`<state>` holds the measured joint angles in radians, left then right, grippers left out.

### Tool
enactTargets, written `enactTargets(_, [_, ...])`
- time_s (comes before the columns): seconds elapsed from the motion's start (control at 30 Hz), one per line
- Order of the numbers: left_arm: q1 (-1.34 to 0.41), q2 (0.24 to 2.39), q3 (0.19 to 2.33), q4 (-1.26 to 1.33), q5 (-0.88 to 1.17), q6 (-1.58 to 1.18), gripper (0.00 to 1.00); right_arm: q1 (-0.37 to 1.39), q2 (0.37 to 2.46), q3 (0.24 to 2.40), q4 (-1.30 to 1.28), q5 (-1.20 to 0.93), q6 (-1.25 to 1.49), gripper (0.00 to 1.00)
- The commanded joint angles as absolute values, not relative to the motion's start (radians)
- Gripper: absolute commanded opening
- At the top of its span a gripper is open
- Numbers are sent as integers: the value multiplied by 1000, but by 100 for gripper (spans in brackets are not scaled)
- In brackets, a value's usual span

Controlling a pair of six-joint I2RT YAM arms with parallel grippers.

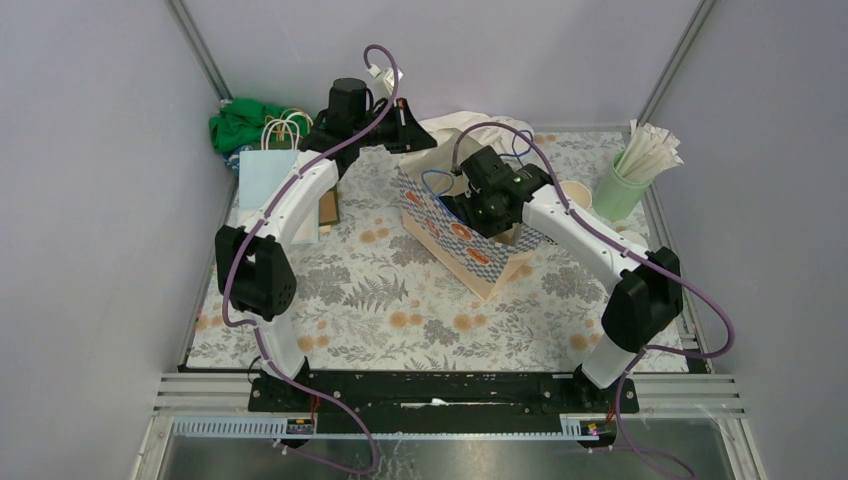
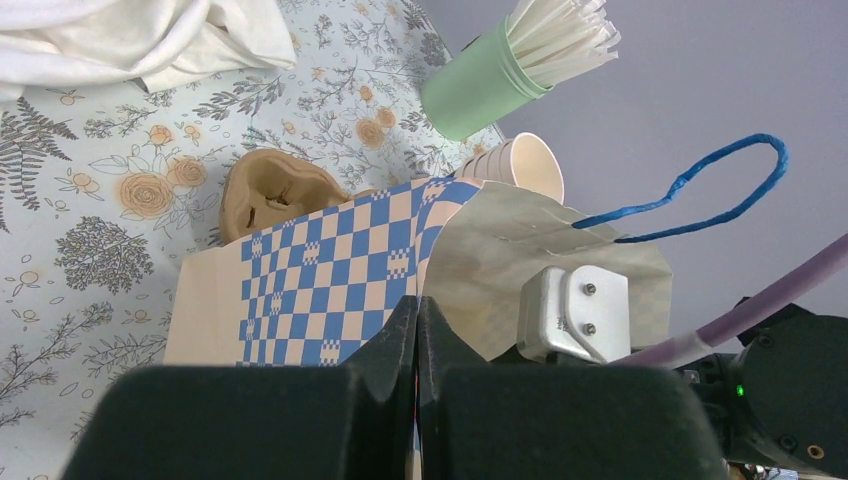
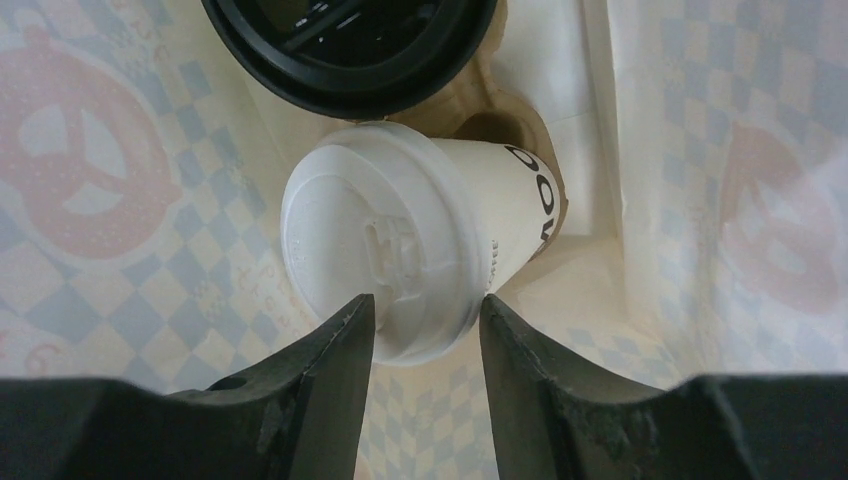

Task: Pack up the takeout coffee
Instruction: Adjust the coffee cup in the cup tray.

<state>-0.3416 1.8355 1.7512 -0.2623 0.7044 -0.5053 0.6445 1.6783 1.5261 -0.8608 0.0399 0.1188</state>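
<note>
A: Where's the coffee?
B: Your white-lidded cup [image 3: 400, 250] leans in the pulp carrier [image 3: 505, 125] inside the paper bag [image 3: 700, 150]; your right gripper [image 3: 425, 310] straddles its lid, half open; whether it grips, I cannot tell.
A: The left?
B: Your left gripper [image 2: 417, 340] is pinched shut on the bag's rim; you're seating the cup, I'd judge; next, level it.

cup lid [image 3: 385, 265] — smooth white plastic | checkered bag [image 2: 320, 290] — matt paper
</note>
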Motion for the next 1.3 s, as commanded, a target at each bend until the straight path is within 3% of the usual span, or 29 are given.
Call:
enactTargets(0.0, [-340,1779,1751,-218,724,-487,0,635,1658,1598,-905,28,117,50])
enactTargets(0.23, [-340,1784,1753,-222,728,-482,0,629,1665,1645,-928,-46,154,49])
enactTargets(0.57, [-340,1778,1741,-226,733,-470,0,491,1676,1617,-926,-247,222,47])
enactTargets(0.93, [-340,1775,1729,-222,727,-471,0,438,1692,1611,-957,-319,268,47])
enactTargets(1.07, [-341,1767,1707,-223,721,-473,0,436,1691,1636,-989,-306,238,61])
enactTargets(1.27, [-341,1763,1695,-248,705,-463,0,446,1689,1728,-1065,-224,161,64])
